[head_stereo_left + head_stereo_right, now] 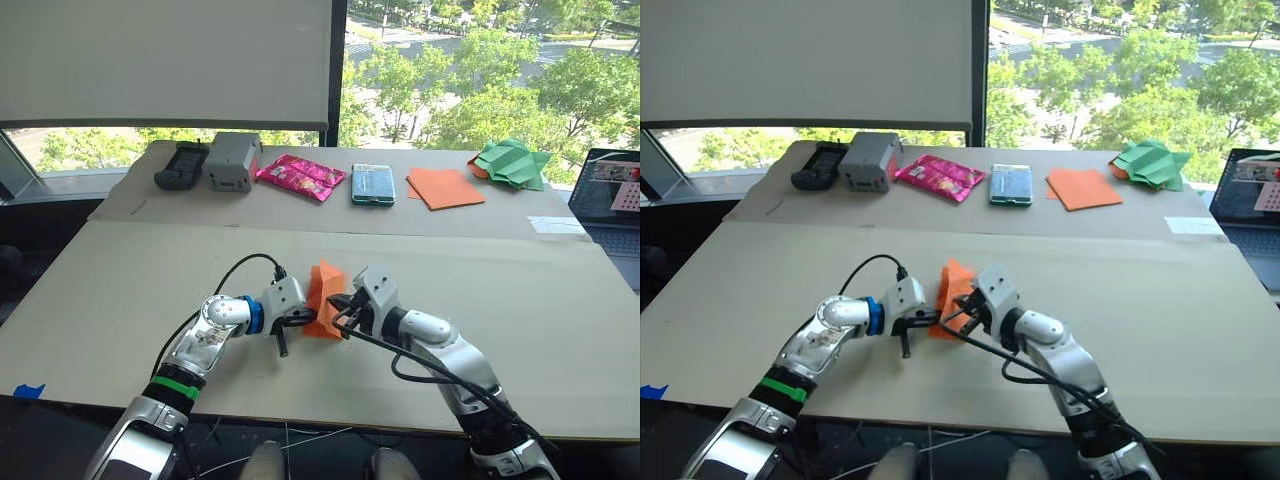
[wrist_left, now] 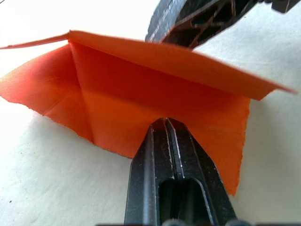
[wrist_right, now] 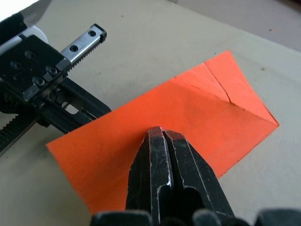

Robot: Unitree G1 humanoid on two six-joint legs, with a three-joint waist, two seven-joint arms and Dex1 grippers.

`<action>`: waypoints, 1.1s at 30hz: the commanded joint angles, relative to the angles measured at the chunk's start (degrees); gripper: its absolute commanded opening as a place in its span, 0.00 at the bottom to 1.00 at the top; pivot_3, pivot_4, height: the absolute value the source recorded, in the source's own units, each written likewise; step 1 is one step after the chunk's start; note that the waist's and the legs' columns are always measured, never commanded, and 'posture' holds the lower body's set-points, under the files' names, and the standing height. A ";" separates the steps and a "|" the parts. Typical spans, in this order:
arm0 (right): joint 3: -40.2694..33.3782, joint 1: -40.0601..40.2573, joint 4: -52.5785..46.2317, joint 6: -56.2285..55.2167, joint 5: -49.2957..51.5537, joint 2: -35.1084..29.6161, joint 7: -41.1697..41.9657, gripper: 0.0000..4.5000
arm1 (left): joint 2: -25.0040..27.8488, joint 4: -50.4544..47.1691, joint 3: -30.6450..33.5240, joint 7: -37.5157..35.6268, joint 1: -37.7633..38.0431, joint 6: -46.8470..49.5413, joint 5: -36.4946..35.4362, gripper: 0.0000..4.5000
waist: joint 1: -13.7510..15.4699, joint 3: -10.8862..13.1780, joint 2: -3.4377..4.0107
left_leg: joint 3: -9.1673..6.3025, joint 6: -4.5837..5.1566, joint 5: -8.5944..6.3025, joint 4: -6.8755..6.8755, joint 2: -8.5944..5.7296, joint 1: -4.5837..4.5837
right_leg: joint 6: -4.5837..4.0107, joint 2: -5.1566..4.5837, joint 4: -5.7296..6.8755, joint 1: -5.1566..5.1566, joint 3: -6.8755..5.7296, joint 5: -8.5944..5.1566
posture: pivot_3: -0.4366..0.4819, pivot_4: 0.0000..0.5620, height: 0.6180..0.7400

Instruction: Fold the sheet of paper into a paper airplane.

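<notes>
The sheet of paper is bright orange, folded over along its length, with a creased triangular corner flap. It rests on the middle of the table with its upper flap raised, between my two grippers. My left gripper is shut against the sheet's lower layer from the left; in the left wrist view its tips press on the paper. My right gripper is shut against the raised flap from the right, its tips closed on nothing. A paper airplane is out of view.
Along the far edge of the table lie a black device, a grey box, a pink packet, a teal box, a flat orange square and green crumpled paper. A laptop stands at far right.
</notes>
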 commanded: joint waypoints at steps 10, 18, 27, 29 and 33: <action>2.13 -2.19 6.05 -0.49 -3.56 0.15 0.82 0.01 | 7.34 -12.58 9.76 0.01 1.32 9.97 -6.19 0.00 | -1.32 0.01 0.00 | -0.07 0.00 0.00 -0.11 0.03 0.04 | -0.12 0.06 0.17 -0.06 0.02 -0.08 | 0.48 0.27 0.69; 2.03 -2.56 7.20 -0.15 -4.15 0.57 0.68 0.01 | 2.87 -10.63 8.64 -2.53 -0.08 12.44 -10.89 0.00 | -1.20 0.03 -0.06 | -0.06 0.01 0.00 -0.06 0.01 0.05 | -0.07 0.06 0.12 0.01 0.02 -0.14 | 0.48 0.27 0.69; 0.12 -2.75 4.76 0.77 -3.19 -0.35 1.01 0.01 | -0.05 2.51 1.98 -3.59 -2.11 5.73 -4.30 0.00 | -1.06 0.03 -0.07 | -0.07 0.06 0.04 -0.05 0.01 0.05 | -0.08 0.08 0.15 0.00 0.02 -0.14 | 0.48 0.27 0.69; -0.78 -3.02 4.04 0.60 -2.45 -0.68 1.42 0.01 | -0.15 5.11 0.80 -3.30 -2.47 3.63 -2.21 0.00 | -0.81 0.03 -0.07 | -0.07 0.06 0.04 -0.04 0.01 0.04 | -0.08 0.08 0.12 0.00 0.02 -0.14 | 0.48 0.27 0.69; -2.70 -4.60 4.36 -1.04 -1.66 -2.04 3.17 0.01 | -0.69 7.06 0.98 -3.68 -3.07 2.06 -2.11 0.00 | -0.71 0.03 -0.06 | -0.06 0.05 0.03 -0.02 0.01 0.04 | -0.08 0.08 0.12 0.01 0.02 -0.14 | 0.48 0.27 0.69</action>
